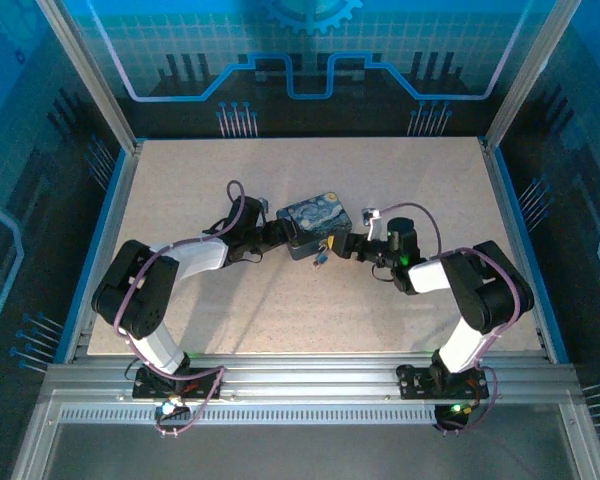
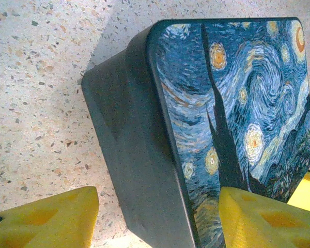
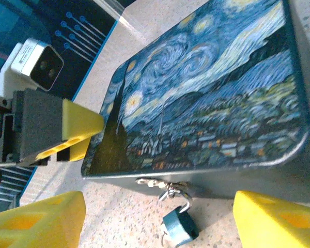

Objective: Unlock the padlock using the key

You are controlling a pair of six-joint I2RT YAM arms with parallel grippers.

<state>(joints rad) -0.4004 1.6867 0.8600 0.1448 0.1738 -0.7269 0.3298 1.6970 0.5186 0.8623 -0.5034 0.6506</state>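
The padlock [image 3: 180,227] is small and bluish. It hangs at the front wall of the starry-night box [image 3: 212,88], and its shackle is hooked through the box's hasp [image 3: 160,183]. A thin pale loop shows at the padlock's lower edge; the key itself is hidden. My right gripper [image 3: 160,227] is open, one yellow finger [image 3: 36,222] on each side of the padlock, touching nothing. My left gripper [image 2: 159,201] is open astride the box's near corner [image 2: 144,170]. Its left finger [image 2: 46,217] stands clear of the box wall and its right finger [image 2: 268,219] is over the lid.
The box [image 1: 315,225] sits mid-table with the left gripper [image 1: 283,238] and right gripper [image 1: 332,250] closing in from either side, and the padlock [image 1: 320,260] is just in front. Bare speckled tabletop [image 1: 310,310] lies around them. Blue frame rails [image 1: 510,230] edge the table.
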